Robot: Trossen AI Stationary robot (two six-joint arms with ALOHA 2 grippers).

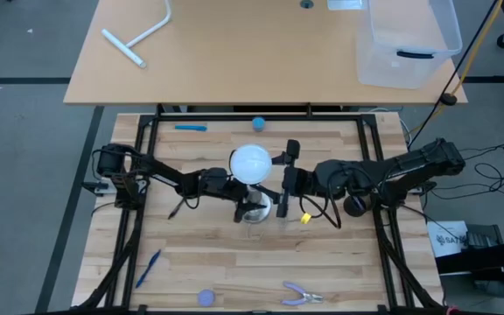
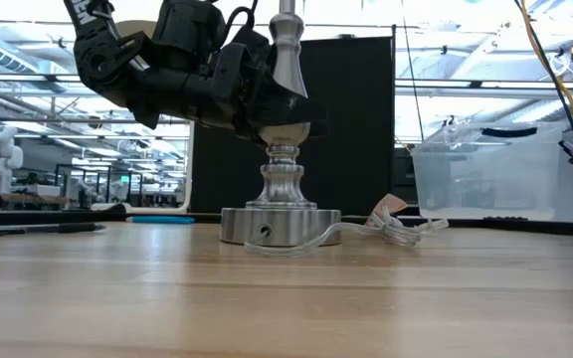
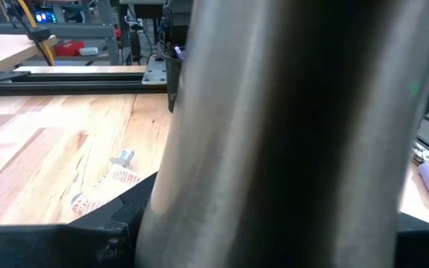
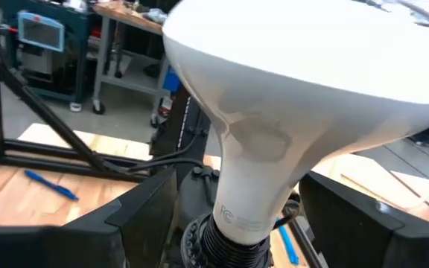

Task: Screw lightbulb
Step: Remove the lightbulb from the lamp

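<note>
The white frosted lightbulb (image 1: 252, 163) stands globe up on the silver stand, its screw neck (image 4: 238, 223) in the stand's black socket (image 4: 222, 249). The stand's round base (image 2: 280, 224) rests on the wooden table at mid-table. My left gripper (image 1: 237, 199) is shut on the stand's stem, coming from the table's left. My right gripper (image 1: 286, 179) is open and comes level from the right. Its two fingers (image 4: 136, 216) stand either side of the bulb's narrow part without touching it. The bulb is above the low view's top edge. My left gripper pinches the stand's silver stem (image 2: 286, 127) between its two fingers, above the ringed foot and well above the base. The fingers come level from the table's left and lie across the upright stem (image 3: 274, 134). The stand stays upright with its base on the table.
A clear cord (image 2: 376, 229) runs from the base. A blue ball (image 1: 258, 123) and a blue pen (image 1: 191, 128) lie far, another pen (image 1: 147, 267), a bluish disc (image 1: 206, 297) and pliers (image 1: 303, 295) lie near. A clear bin (image 1: 405, 44) stands on the far table.
</note>
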